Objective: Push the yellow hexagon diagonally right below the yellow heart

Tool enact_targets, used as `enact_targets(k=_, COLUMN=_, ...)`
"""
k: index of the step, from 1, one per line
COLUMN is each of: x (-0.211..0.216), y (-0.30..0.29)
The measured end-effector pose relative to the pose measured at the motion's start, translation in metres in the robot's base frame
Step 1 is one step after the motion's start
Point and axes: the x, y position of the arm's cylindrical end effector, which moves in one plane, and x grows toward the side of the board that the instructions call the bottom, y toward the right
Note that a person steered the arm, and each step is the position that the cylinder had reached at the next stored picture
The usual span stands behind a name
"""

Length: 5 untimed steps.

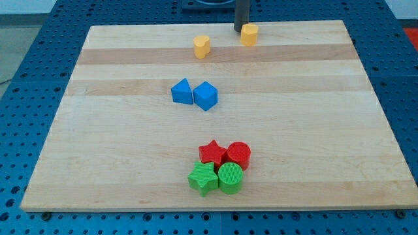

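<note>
The yellow hexagon [249, 34] sits near the view's top edge of the wooden board [117, 150], right of centre. The yellow heart [202, 46] lies to its left and slightly lower. My tip [239, 30] stands at the hexagon's upper left side, touching it or nearly so. The rod rises out of the view's top.
A blue triangle-like block [182, 91] and a blue cube-like block [206, 96] touch each other at mid-board. Near the view's bottom a red star [212, 153], red cylinder [239, 155], green star [203, 177] and green cylinder [230, 177] cluster together.
</note>
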Motion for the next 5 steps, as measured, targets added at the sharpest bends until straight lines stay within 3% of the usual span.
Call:
enact_targets(k=1, x=-0.011, y=0.009)
enact_targets(k=2, x=0.032, y=0.031)
enact_targets(k=3, x=0.048, y=0.031)
enact_targets(k=4, x=0.01, y=0.052)
enact_targets(k=5, x=0.012, y=0.097)
